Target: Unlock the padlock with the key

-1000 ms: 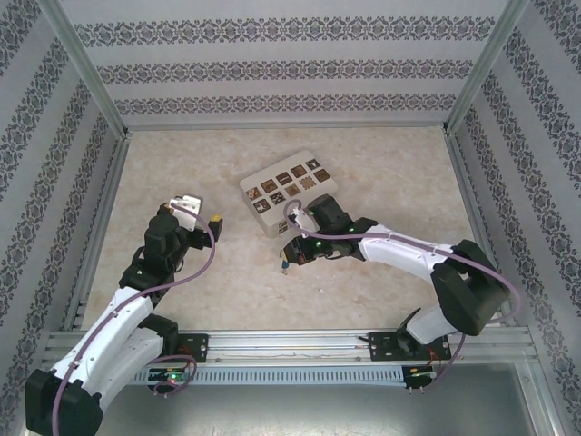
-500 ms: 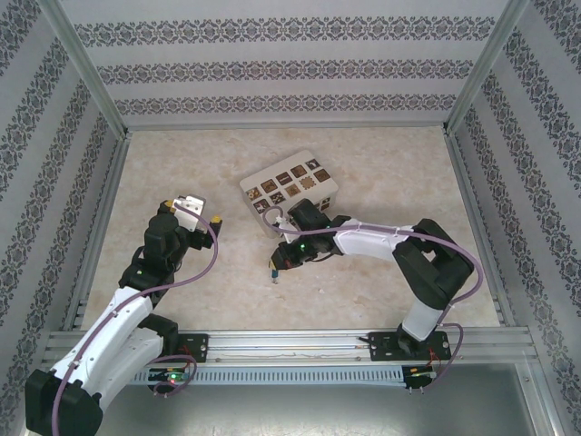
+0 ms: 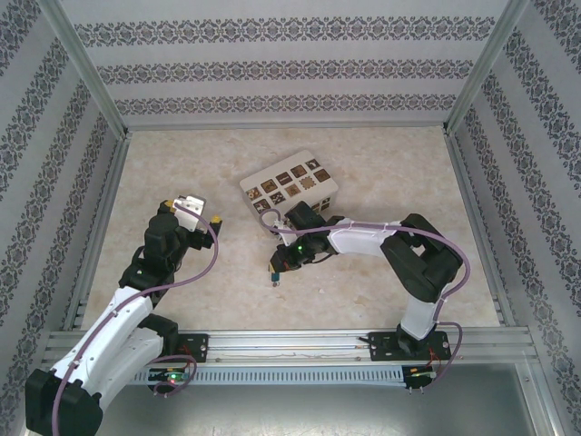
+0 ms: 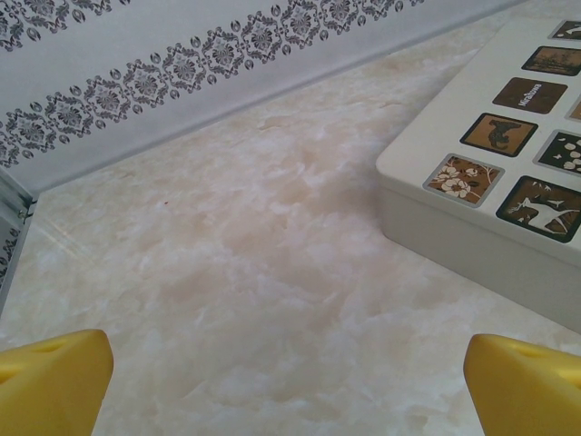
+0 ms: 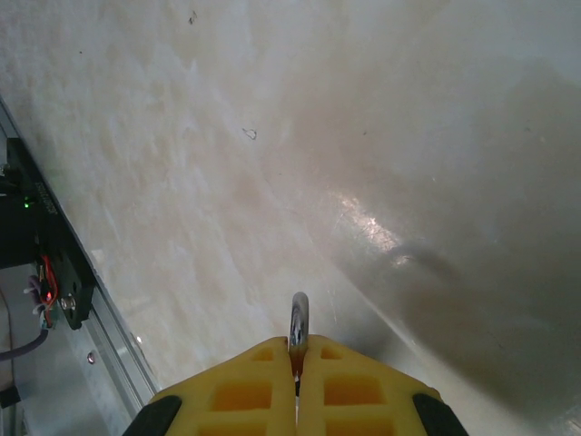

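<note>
right gripper (image 5: 297, 350) clamped on padlock (image 5: 298, 320), silvery loop poking out, just in front of cream box (image 3: 289, 186). left gripper (image 4: 290, 386) jaws apart, left of box. Risk: thin 1-point pinch, so padlock may swivel or drop.

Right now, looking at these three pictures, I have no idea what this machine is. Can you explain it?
Two robot arms are bolted to the near edge of a marble-look table. One picture looks down from above; the other two come from cameras on the wrists. A cream box with dark patterned squares lies on the table. The left end effector is open and empty. The right end effector is shut on something tiny; a silvery loop pokes out between its yellow fingers. Padlock or key, I cannot tell.
</note>
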Controlling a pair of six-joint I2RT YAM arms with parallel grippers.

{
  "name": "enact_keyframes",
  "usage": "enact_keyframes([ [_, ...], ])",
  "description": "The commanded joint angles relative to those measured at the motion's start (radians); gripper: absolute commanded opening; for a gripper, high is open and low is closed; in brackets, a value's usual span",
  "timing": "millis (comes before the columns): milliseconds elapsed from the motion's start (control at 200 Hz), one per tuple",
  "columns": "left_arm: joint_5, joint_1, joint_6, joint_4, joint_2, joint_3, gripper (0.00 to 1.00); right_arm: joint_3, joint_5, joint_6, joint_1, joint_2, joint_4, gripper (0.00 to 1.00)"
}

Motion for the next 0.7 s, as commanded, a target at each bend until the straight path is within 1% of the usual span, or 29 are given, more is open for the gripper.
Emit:
enact_keyframes([
  [0, -0.018, 0.011, 0.024, -0.008, 0.003, 0.018, 0.99, 0.020, 0.002, 0.013, 0.006, 0.018, 0.006, 0.01],
  [340, -0.021, 0.010, 0.023, -0.009, 0.006, 0.020, 0.99, 0.002, 0.017, 0.020, -0.006, 0.032, 0.007, 0.05],
  [605, -0.023, 0.009, 0.025, -0.008, 0.006, 0.018, 0.99, -0.023, 0.045, 0.024, -0.010, 0.005, 0.012, 0.18],
  [695, -0.024, 0.011, 0.026, -0.008, 0.007, 0.018, 0.99, -0.029, 0.054, 0.028, -0.012, -0.007, 0.017, 0.20],
])
